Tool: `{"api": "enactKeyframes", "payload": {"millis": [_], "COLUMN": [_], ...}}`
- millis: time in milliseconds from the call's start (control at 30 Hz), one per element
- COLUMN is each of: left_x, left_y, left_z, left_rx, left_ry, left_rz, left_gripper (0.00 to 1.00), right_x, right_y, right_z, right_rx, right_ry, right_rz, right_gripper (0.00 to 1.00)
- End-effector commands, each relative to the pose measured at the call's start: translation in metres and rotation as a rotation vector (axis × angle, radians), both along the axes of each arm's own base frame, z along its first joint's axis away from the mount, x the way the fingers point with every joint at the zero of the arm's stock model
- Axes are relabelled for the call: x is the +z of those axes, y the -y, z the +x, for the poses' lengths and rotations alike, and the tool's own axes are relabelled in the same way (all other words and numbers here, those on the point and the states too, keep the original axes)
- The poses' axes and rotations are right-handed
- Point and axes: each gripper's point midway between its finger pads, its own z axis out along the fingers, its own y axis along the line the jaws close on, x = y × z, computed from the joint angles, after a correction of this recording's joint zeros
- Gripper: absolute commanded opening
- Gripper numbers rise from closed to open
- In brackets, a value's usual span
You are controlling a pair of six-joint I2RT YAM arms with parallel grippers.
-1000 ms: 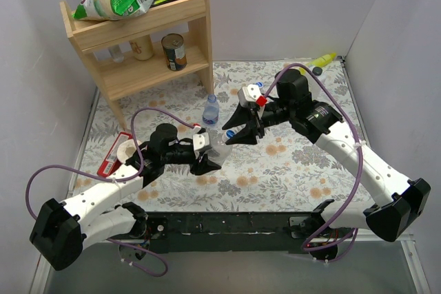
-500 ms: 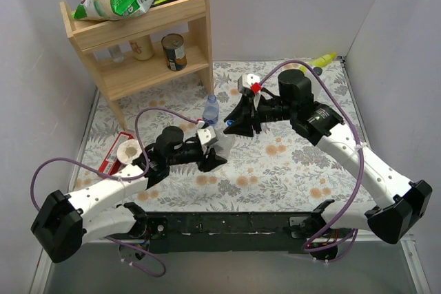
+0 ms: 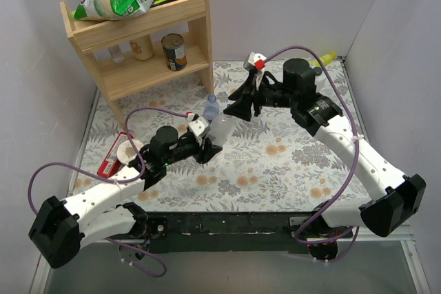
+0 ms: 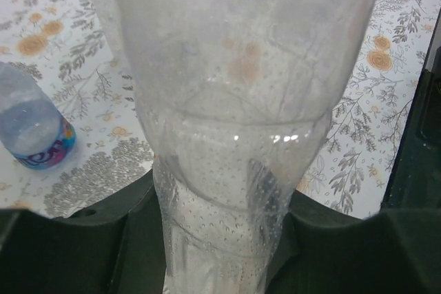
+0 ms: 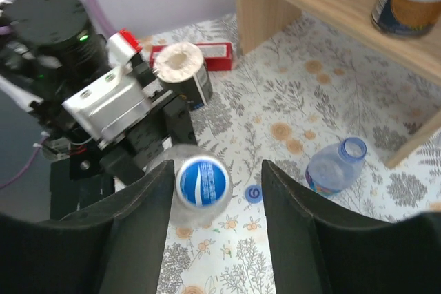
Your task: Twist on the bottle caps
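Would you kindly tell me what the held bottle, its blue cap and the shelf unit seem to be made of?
Bottle: thin clear plastic, glossy; the floral table cover shows through it. Cap: probably moulded plastic, blue with white print. Shelf unit: pale wood, matte, apparently unvarnished.

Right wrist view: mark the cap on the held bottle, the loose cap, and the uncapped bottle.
cap on the held bottle (image 5: 202, 182), right wrist view, centre of its top.
loose cap (image 5: 253, 193), right wrist view, its middle.
uncapped bottle (image 5: 331, 170), right wrist view, its shoulder.
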Motion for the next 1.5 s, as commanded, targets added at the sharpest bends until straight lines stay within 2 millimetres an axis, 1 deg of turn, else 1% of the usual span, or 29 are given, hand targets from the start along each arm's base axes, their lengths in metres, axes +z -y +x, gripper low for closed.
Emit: {"api": "enactKeyframes", "payload": {"millis": [0,33,67,100,133,167,200,233,300,467,500,567,667,867,967,1000,1133,1167,1200,1267,1300,1333,1367,1400,1433,1467], "left_x": [0.013,0.014,0.014,0.012,0.011,0.012,0.013,0.01,0.014,0.017,0.02,0.023,0.028,0.028,0.03,0.03,0.032,0.032,0.032,0.027,0.025,0.024,0.021,0.018,0.022,0.024], "left_y": [-0.004,-0.001,0.0,0.001,0.003,0.004,0.005,0.006,0.008,0.012,0.012,0.012,0.014,0.014,0.015,0.015,0.015,0.016,0.016,0.017,0.019,0.022,0.028,0.041,0.049,0.053], "left_z": [-0.031,-0.041,-0.044,-0.046,-0.049,-0.048,-0.048,-0.047,-0.044,-0.035,-0.028,-0.022,-0.023,-0.025,-0.023,-0.023,-0.02,-0.019,-0.017,-0.013,-0.011,-0.01,-0.007,-0.013,-0.018,-0.023], "left_rx": [-0.257,-0.331,-0.353,-0.367,-0.384,-0.386,-0.392,-0.396,-0.387,-0.343,-0.301,-0.26,-0.268,-0.282,-0.277,-0.276,-0.263,-0.258,-0.255,-0.242,-0.234,-0.221,-0.19,-0.177,-0.202,-0.228], "left_ry": [0.094,0.115,0.117,0.109,0.098,0.093,0.089,0.078,0.082,0.062,0.046,0.027,0.027,0.036,0.037,0.04,0.045,0.043,0.043,0.036,0.029,0.027,0.027,0.045,0.049,0.047], "left_rz": [-0.004,-0.003,-0.005,-0.004,-0.008,-0.01,-0.011,-0.006,-0.017,-0.046,-0.061,-0.082,-0.102,-0.098,-0.101,-0.102,-0.109,-0.11,-0.11,-0.103,-0.1,-0.099,-0.088,-0.07,-0.077,-0.088], "left_gripper": [0.0,0.0,0.0,0.0,0.0,0.0,0.0,0.0,0.0,0.0,0.0,0.0,0.0,0.0,0.0,0.0,0.0,0.0,0.0,0.0,0.0,0.0,0.0,0.0,0.0,0.04], "right_x": [0.04,0.038,0.035,0.034,0.032,0.03,0.035,0.035,0.036,0.028,0.027,0.025,0.021,0.016,0.013,0.011,0.004,0.002,0.0,-0.003,-0.003,0.003,0.0,-0.001,0.002,0.002], "right_y": [0.011,0.01,0.009,0.007,0.005,0.004,0.003,0.002,0.001,0.0,0.001,0.002,0.003,0.003,0.003,0.002,0.001,0.001,0.001,0.001,0.001,0.002,0.002,0.003,0.002,0.001], "right_z": [-0.03,-0.042,-0.045,-0.05,-0.05,-0.049,-0.048,-0.047,-0.046,-0.052,-0.053,-0.055,-0.052,-0.039,-0.037,-0.037,-0.04,-0.041,-0.043,-0.043,-0.035,-0.027,-0.02,-0.009,-0.008,-0.008], "right_rx": [0.204,0.267,0.29,0.314,0.321,0.325,0.328,0.329,0.34,0.371,0.374,0.369,0.341,0.265,0.253,0.255,0.283,0.288,0.301,0.297,0.252,0.202,0.138,0.069,0.067,0.087], "right_ry": [0.127,0.112,0.099,0.093,0.091,0.084,0.113,0.114,0.117,0.056,0.053,0.045,0.04,0.042,0.041,0.033,0.006,-0.001,-0.009,-0.016,-0.005,0.029,0.017,0.027,0.036,0.062], "right_rz": [0.126,0.136,0.144,0.146,0.146,0.149,0.162,0.162,0.165,0.158,0.157,0.155,0.149,0.134,0.13,0.128,0.123,0.122,0.121,0.117,0.114,0.11,0.089,0.078,0.084,0.074], "right_gripper": [0.65,0.71,0.75,0.78,0.78,0.78,0.78,0.78,0.77,0.75,0.75,0.74,0.72,0.69,0.63,0.58,0.41,0.38,0.31,0.22,0.15,0.09,0.06,0.04,0.04,0.04]}}
